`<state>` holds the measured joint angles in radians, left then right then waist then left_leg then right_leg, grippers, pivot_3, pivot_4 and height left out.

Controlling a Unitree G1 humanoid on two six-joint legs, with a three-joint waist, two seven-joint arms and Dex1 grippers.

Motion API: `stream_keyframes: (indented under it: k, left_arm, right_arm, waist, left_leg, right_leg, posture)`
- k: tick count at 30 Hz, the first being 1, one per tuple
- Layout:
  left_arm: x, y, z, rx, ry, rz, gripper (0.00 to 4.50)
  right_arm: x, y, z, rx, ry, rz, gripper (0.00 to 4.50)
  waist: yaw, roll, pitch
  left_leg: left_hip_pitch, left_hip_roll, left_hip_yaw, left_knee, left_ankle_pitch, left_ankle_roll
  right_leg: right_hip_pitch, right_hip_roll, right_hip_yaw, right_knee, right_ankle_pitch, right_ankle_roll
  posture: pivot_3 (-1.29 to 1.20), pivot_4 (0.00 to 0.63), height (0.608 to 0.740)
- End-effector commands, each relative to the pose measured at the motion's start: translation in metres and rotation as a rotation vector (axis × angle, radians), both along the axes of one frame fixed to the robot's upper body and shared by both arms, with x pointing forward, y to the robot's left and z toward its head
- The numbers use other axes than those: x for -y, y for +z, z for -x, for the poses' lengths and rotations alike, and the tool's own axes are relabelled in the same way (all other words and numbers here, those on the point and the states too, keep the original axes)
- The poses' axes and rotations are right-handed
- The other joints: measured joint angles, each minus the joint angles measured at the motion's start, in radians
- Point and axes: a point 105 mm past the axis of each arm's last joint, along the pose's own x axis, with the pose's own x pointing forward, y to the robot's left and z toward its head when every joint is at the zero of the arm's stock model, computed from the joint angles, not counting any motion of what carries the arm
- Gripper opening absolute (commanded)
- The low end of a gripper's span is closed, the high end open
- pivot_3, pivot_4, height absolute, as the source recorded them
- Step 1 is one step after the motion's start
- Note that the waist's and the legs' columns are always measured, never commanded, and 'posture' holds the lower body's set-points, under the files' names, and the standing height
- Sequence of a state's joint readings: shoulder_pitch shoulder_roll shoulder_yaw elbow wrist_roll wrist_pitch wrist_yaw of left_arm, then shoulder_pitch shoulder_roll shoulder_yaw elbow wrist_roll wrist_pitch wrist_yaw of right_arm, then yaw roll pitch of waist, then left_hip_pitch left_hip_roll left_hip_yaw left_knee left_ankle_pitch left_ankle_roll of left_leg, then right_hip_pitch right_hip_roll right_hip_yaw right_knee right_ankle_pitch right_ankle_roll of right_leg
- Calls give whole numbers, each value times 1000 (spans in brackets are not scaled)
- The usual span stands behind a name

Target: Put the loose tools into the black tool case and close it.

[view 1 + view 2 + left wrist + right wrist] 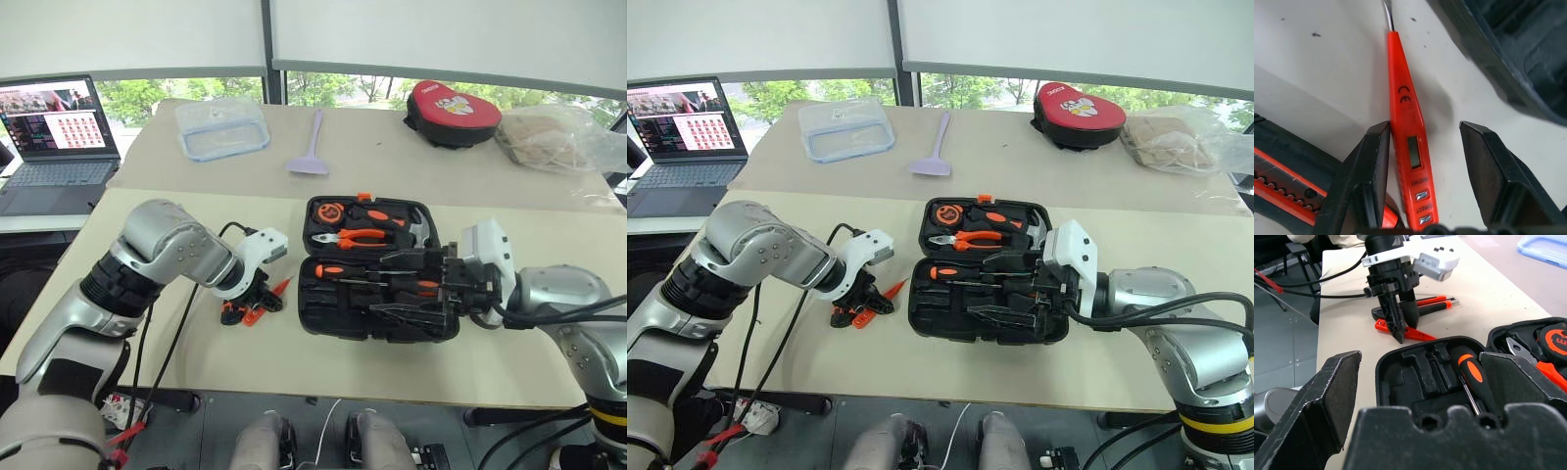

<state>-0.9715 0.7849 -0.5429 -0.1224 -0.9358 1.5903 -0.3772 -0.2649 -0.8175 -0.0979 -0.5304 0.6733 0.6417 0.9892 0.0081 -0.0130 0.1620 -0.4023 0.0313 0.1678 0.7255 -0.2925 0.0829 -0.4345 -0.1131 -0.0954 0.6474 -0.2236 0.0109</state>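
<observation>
The black tool case lies open mid-table, with a screwdriver and another screwdriver in its near half. A slim orange tester pen lies on the table left of the case. My left gripper points down over the pen and is closing. One of its fingers touches the pen; the other stands apart from it. An orange-black utility knife lies just beside. My right gripper hovers open over the case's near right part with nothing between its fingers.
Pliers, a tape measure and a hammer fill the case's far half. On the back table lie a lilac spatula, a clear container, a red-and-black pouch and a plastic bag. A laptop stands far left.
</observation>
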Motion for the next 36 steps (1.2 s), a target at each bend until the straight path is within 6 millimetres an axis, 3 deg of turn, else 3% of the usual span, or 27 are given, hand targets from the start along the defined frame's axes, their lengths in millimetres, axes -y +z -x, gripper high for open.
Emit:
stream_keyframes:
  k: [1, 4, 11, 15, 20, 24, 27, 30, 36]
  left_arm:
    - [-8, -13, 11, -48, -41, -69, 2404]
    - [-9, -13, 11, -51, -53, -73, 2404]
    - [-9, -15, 7, -46, -49, -67, 406]
    - [-13, -12, 1, -26, -34, -65, 399]
    - [-21, 14, -16, 49, -18, -11, 399]
    - [-31, 46, -36, 230, -126, 33, 399]
    - [-31, 61, -39, 321, -273, 63, 399]
    - [-21, 75, -38, 372, -415, 159, 399]
    - [28, 88, -31, 383, -683, 306, 399]
  right_arm:
    - [1, 15, 1, 67, 6, -16, 4500]
    - [1, 15, -1, 69, 3, -17, 4500]
    - [0, 17, -4, 74, 1, -21, 4500]
    - [1, 18, -6, 77, -4, -18, 4500]
    - [8, 14, -6, 62, -28, 11, 4500]
    - [22, 2, 0, -12, -55, 66, 4500]
    - [30, -2, 4, -43, -70, 84, 4500]
    - [35, -3, 5, -30, -92, 103, 4500]
    - [37, -5, 5, -35, -101, 99, 4500]
  waist:
    - [-1, 0, 0]
    - [-1, 0, 0]
    - [2, 0, 0]
    - [3, 0, 0]
    - [2, 0, 0]
    - [3, -1, 0]
    - [6, -1, 0]
    - [10, -1, 1]
    - [10, -1, 1]
  left_leg:
    - [0, 0, 0, 0, 0, 0]
    - [1, 0, 0, 0, 0, 0]
    - [0, 0, 0, 0, 0, 0]
    - [0, 0, 0, 0, 0, 0]
    - [0, 0, 0, 0, 0, 0]
    - [-4, 0, 0, 1, 0, 0]
    - [-4, -1, 1, 0, 0, 0]
    - [-5, -1, 0, 2, 0, 0]
    - [-6, -1, 0, 3, 0, 1]
  right_leg:
    - [0, 0, 0, 0, 0, 0]
    - [0, 0, 0, 0, 0, 0]
    - [0, 0, 0, 0, 0, 0]
    - [0, 0, 0, 0, 0, 0]
    - [0, 0, 0, 0, 0, 0]
    - [-3, 0, -1, 0, 0, 0]
    - [-3, 0, -1, 0, 0, 0]
    - [-3, -1, -2, 0, 0, 0]
    - [-3, 0, -1, 0, 0, 0]
  posture:
    - [0, 150, 731]
    - [0, 150, 731]
    - [0, 150, 731]
    - [0, 150, 731]
    - [0, 150, 731]
    - [0, 150, 731]
    - [0, 150, 731]
    - [0, 150, 731]
    - [0, 150, 731]
